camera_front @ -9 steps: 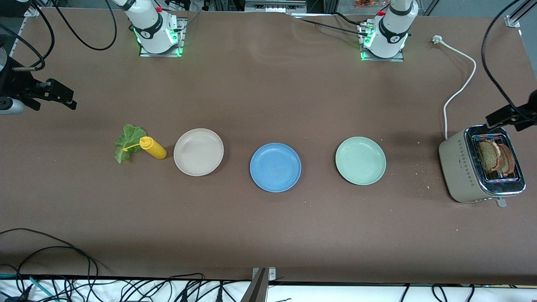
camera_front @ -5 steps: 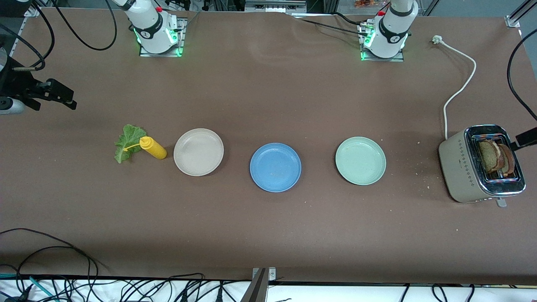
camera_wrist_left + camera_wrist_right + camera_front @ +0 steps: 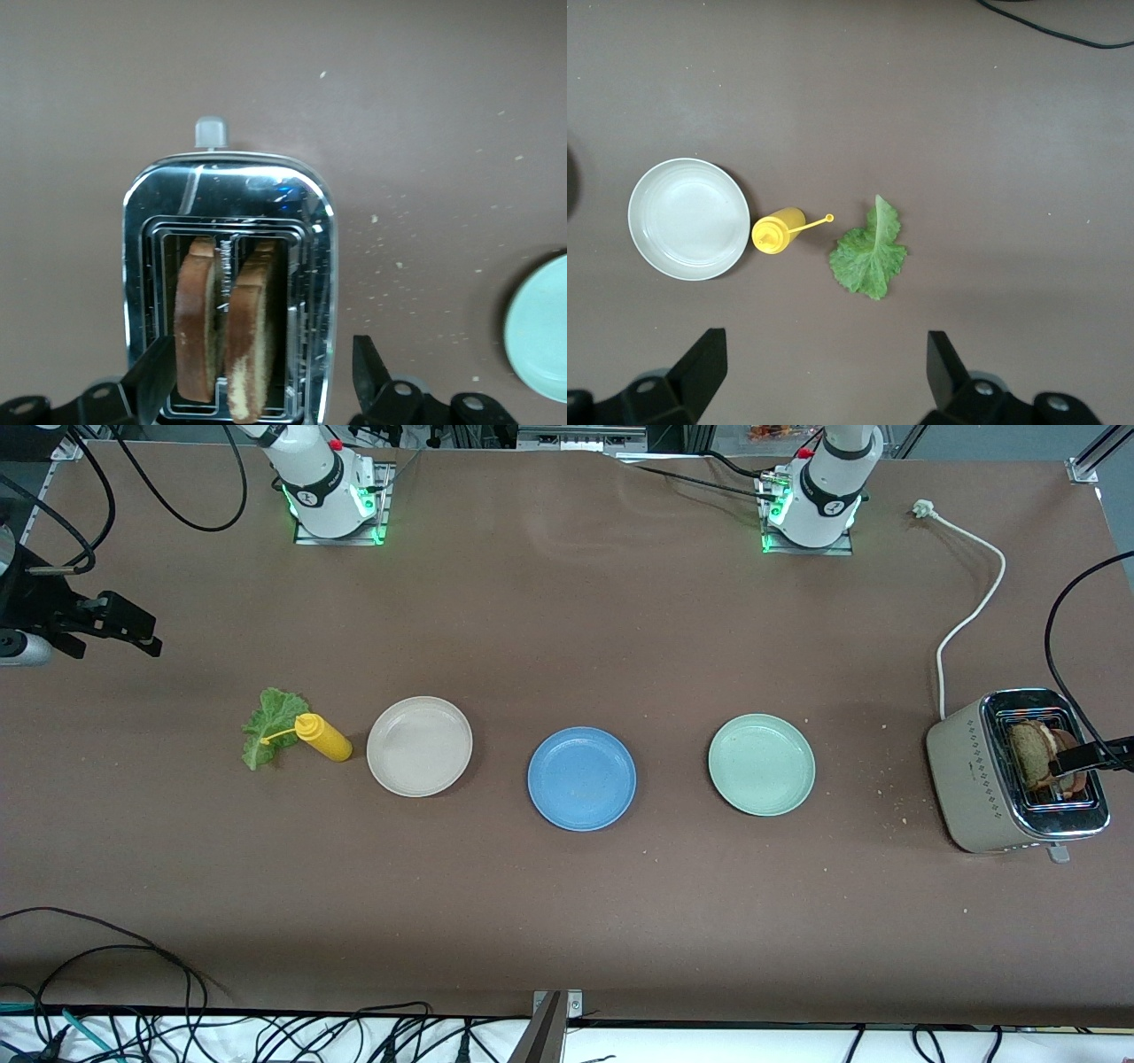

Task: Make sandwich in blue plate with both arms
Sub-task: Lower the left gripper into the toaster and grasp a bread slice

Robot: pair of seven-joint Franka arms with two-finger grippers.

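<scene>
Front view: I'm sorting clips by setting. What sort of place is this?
Probably a robotics lab bench staged as a kitchen: a toaster holding bread, a blue plate, and loose cables along the table edge.

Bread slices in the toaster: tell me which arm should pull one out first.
Left. The left gripper hangs open directly over the toaster, its fingers straddling the bread slices. The right gripper is over the lettuce leaf.

— What do the arms look like?
— Both the left arm (image 3: 828, 478) and the right arm (image 3: 310, 469) are white and rounded, with black joint bands, red buttons, green lights glowing at their metal base plates and black cables looping around them.
— And the ends?
— Each pincer is black; the left pincer (image 3: 261, 376) and the right pincer (image 3: 828, 372) show wedge-shaped fingers and round screws.
</scene>
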